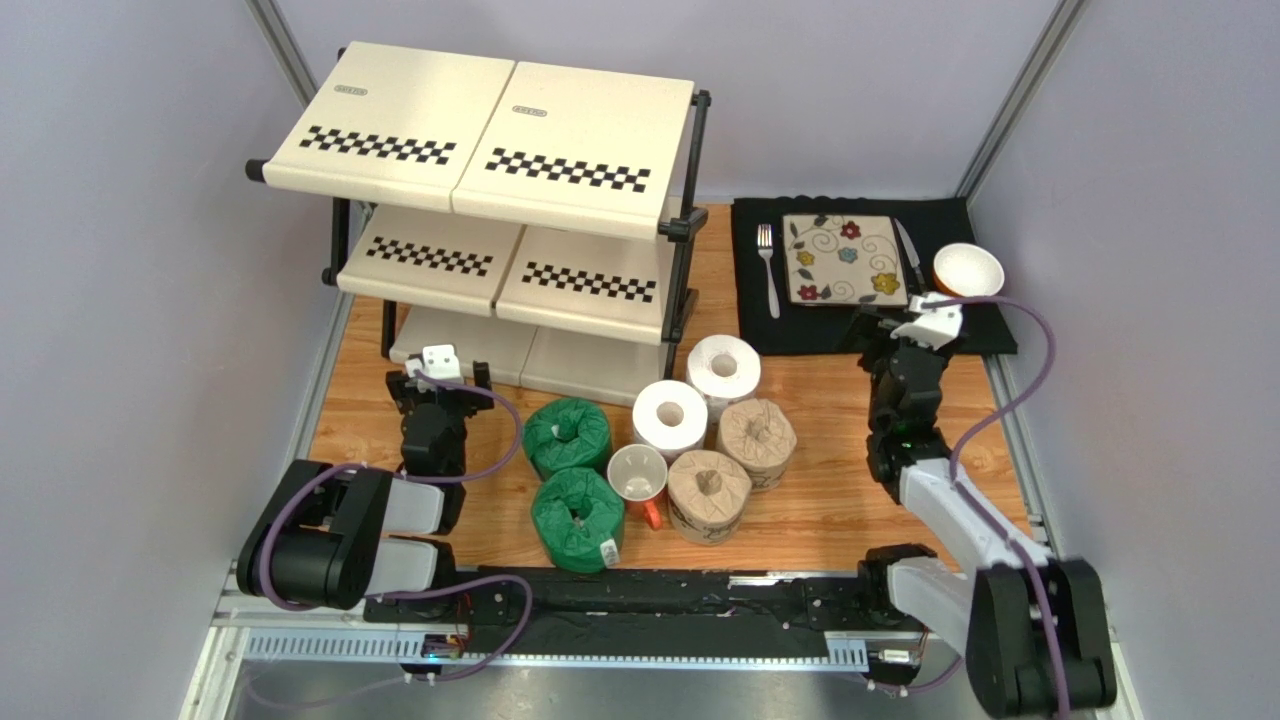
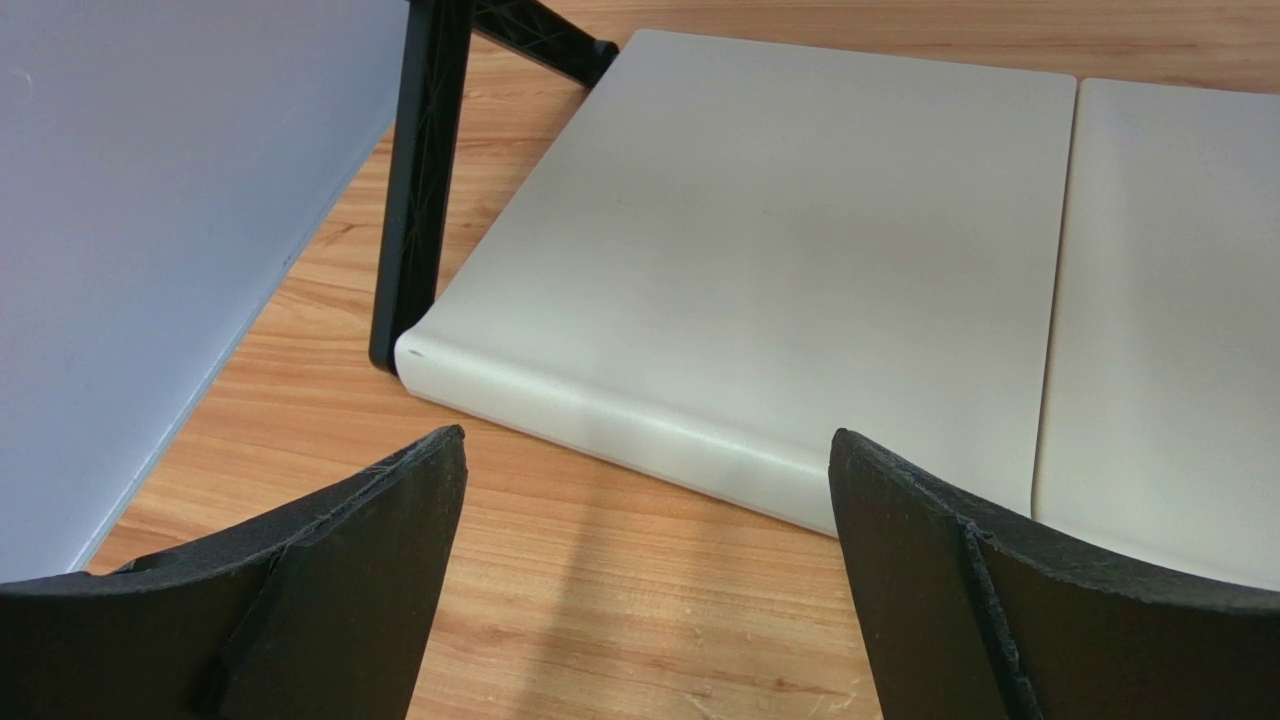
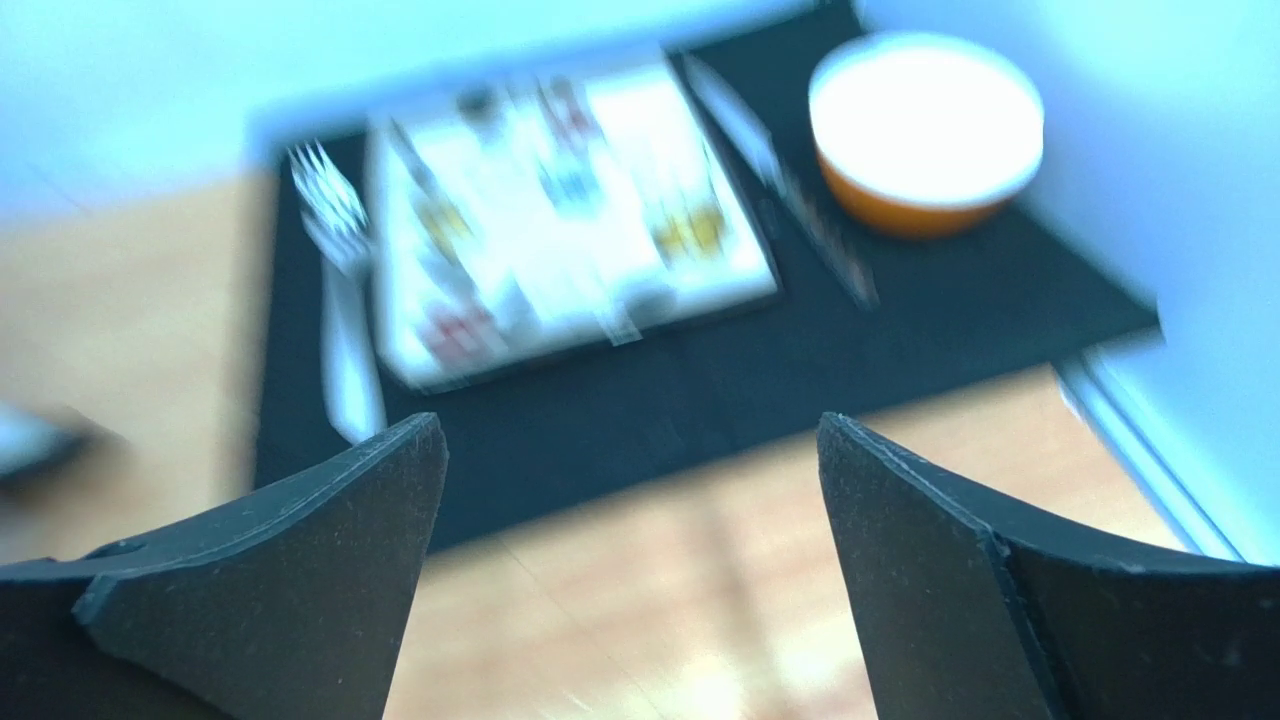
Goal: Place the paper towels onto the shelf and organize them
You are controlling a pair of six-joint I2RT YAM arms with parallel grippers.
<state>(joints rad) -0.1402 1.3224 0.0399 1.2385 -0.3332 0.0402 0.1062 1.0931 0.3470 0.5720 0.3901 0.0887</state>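
The three-tier shelf (image 1: 481, 143) stands at the back left, all tiers bare. Six paper towel rolls stand clustered mid-table: two white (image 1: 723, 368) (image 1: 669, 417), two green (image 1: 567, 435) (image 1: 577, 518), two tan (image 1: 757, 440) (image 1: 708, 495). My left gripper (image 1: 425, 387) is open and empty, low over the wood just before the shelf's bottom tier (image 2: 781, 255), left of the green rolls; it shows open in the left wrist view (image 2: 646, 495). My right gripper (image 1: 887, 357) is open and empty, right of the rolls; the right wrist view (image 3: 631, 495) shows the black placemat and some wood between its fingers.
A white mug with a red handle (image 1: 639, 477) sits among the rolls. A black placemat (image 1: 872, 338) at the back right holds a floral plate (image 1: 846, 260), a fork (image 1: 768, 267) and an orange bowl (image 1: 968, 270). Grey walls close in both sides.
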